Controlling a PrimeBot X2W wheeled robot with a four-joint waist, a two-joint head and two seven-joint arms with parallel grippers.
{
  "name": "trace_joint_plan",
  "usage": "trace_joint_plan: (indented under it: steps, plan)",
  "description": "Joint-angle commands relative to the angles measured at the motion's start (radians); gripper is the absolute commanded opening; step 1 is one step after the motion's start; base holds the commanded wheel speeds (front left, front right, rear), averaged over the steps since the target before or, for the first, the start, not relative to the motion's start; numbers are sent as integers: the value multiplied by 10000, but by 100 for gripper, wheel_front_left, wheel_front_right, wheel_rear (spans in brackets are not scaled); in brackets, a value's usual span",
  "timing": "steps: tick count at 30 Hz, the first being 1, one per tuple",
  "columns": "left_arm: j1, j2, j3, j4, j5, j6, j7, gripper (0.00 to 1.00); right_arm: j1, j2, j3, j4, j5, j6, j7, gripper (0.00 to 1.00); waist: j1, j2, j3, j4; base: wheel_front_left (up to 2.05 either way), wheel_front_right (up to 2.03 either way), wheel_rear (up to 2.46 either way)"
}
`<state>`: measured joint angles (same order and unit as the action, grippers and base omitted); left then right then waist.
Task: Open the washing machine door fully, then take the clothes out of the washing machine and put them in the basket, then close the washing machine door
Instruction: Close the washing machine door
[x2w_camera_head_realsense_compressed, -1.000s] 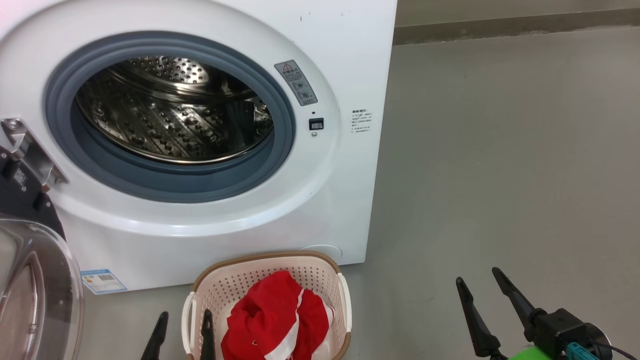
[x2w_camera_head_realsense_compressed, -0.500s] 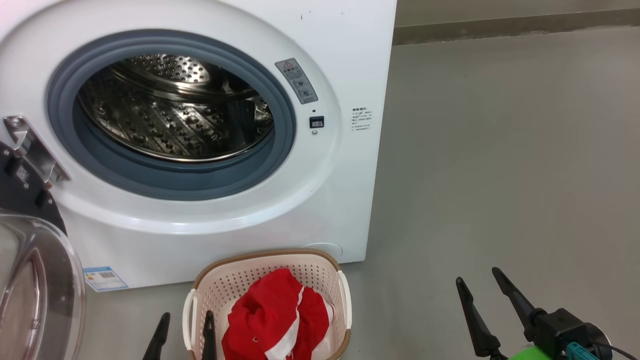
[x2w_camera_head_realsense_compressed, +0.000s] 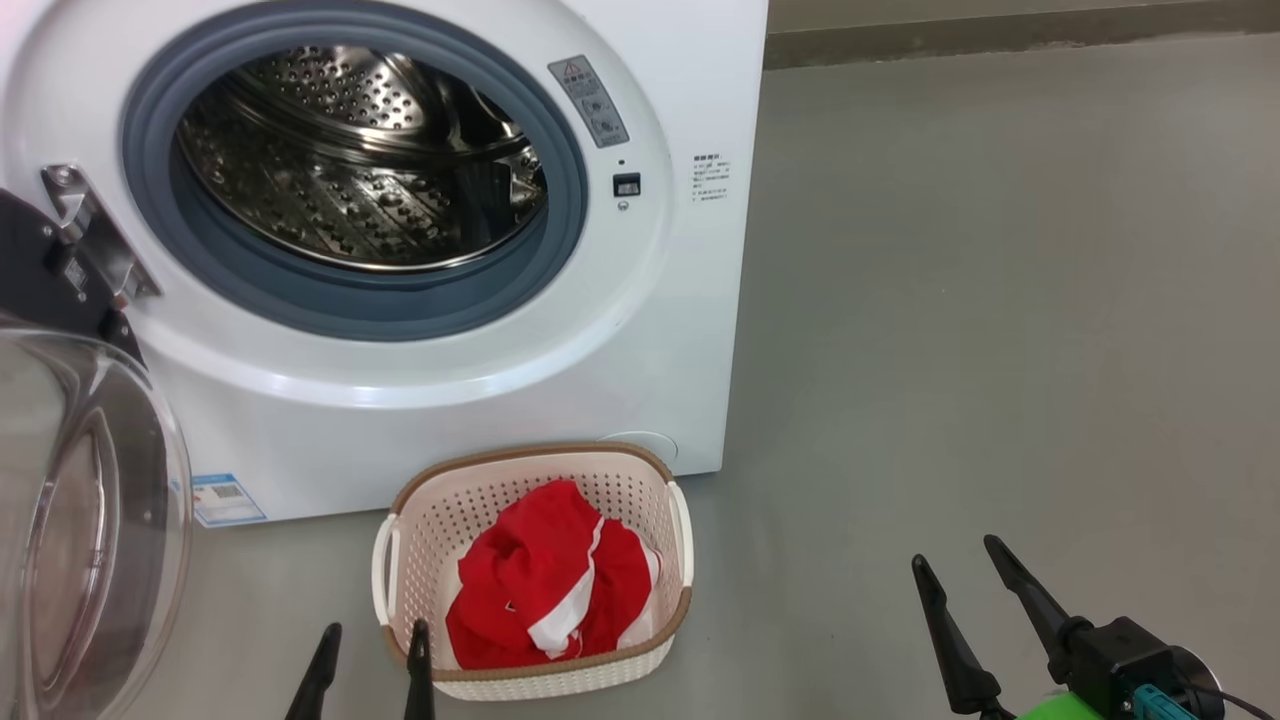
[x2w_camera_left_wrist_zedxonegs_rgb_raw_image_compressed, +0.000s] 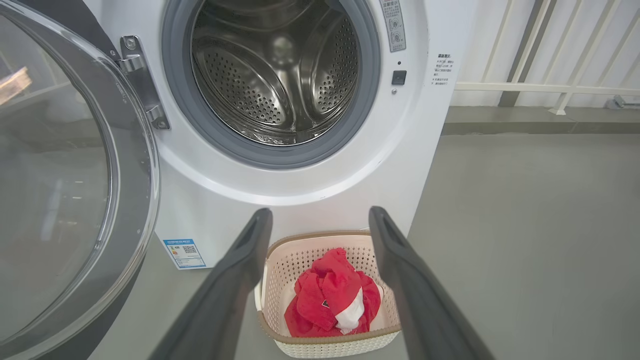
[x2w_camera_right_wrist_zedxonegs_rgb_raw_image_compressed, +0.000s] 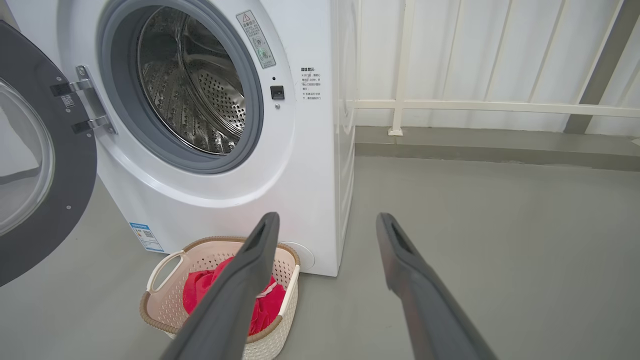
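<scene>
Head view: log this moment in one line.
door open; drum empty; clothes in basket; left gripper open; right gripper open; pending: close door

The left pincer (x2w_camera_head_realsense_compressed: 373, 626) and right pincer (x2w_camera_head_realsense_compressed: 954, 550) hang low, each with 2 dark fingers spread, empty.

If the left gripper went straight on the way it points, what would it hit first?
Probably the big white front-loading washing machine: the open left gripper aims at its front panel below the drum opening, passing above the cream perforated basket. Depth is unclear, so the exact height is a guess.
</scene>
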<state>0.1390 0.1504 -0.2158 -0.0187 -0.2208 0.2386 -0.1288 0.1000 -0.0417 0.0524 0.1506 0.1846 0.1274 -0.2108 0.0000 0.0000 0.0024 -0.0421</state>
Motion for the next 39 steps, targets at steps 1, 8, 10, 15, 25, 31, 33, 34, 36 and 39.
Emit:
trace_joint_plan:
  steps: [1, 8, 10, 15, 25, 31, 33, 34, 36, 39]
  plan:
    - [-404, 138, 317, -250, -63, 43, -146, 100, -224, -85, 252, -206, 86, 33, -48, 100, 0, 0, -1, -9, -59, 59, 0]
    - [-391, 195, 326, -241, -71, 114, -148, 100, -232, -85, 202, -188, 86, 33, -64, 100, 0, 0, 5, -29, -14, 14, 0]
    - [-386, 193, 313, -271, -57, 152, -147, 100, -232, -85, 176, -197, 74, 33, -73, 100, 0, 0, 5, -26, 0, 0, 0]
    - [-365, 204, 318, -296, -114, 208, -109, 100, -239, -85, 137, -199, 45, 33, -72, 100, 0, 0, 8, -9, 0, 0, 0]
    - [-412, 211, 251, -151, -183, 277, -192, 100, -196, -85, 95, -309, -28, 33, 13, 100, 0, 0, 0, 208, 0, 0, 0]
    - [-473, 223, 318, -109, -219, 377, -243, 100, -172, -85, 134, -500, -84, 33, 80, 100, 0, 0, -33, 682, 0, 0, 0]
    - [-470, 238, 346, -136, -223, 415, -268, 100, -175, -85, 154, -569, -90, 33, 95, 100, 0, 0, -56, 902, 0, 0, 0]
    - [-464, 252, 367, -161, -217, 444, -278, 100, -184, -85, 161, -602, -86, 33, 100, 100, 0, 0, -60, 1024, 0, 0, 0]
    - [-445, 267, 413, -215, -237, 489, -297, 100, -197, -85, 191, -655, -102, 33, 119, 100, 0, 0, -84, 1281, 0, 0, 0]
    - [-402, 297, 507, -284, -259, 584, -316, 100, -190, -85, 218, -730, -108, 33, 159, 100, 0, 0, -106, 1697, 0, 0, 0]
